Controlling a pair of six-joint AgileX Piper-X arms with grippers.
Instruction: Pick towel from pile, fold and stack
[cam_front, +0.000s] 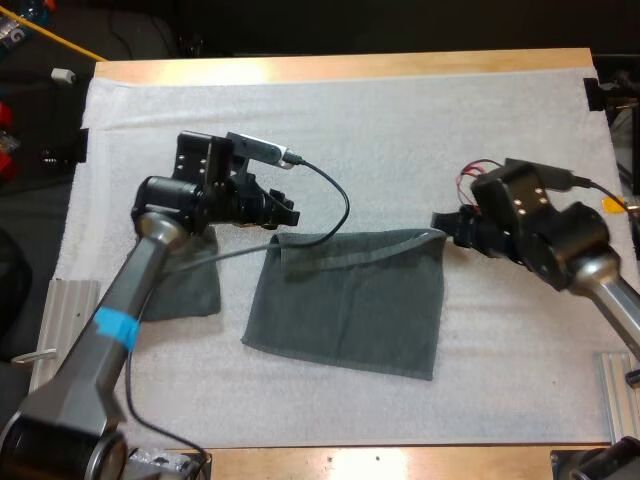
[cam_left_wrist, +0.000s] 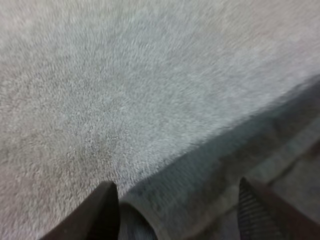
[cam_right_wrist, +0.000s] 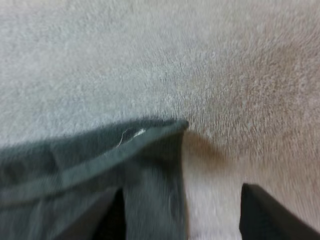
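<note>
Towel (cam_front: 350, 300) lies flat at centre of the mat (cam_front: 400, 120). Left gripper (cam_front: 288, 212) stands released over its 11 o'clock corner, right gripper (cam_front: 442, 222) released at 1 o'clock (jaws apart in both wrist views). Folding stage, by my reading: next, clench both corners and carry them toward 6 o'clock.

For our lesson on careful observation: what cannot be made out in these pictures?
- High view: left arm hides part of the dark grey-green cloth towel beneath it; folded or crumpled is unclear.
- High view: right fingers too small to show whether they touch the spread dark grey-green cloth towel.
</note>
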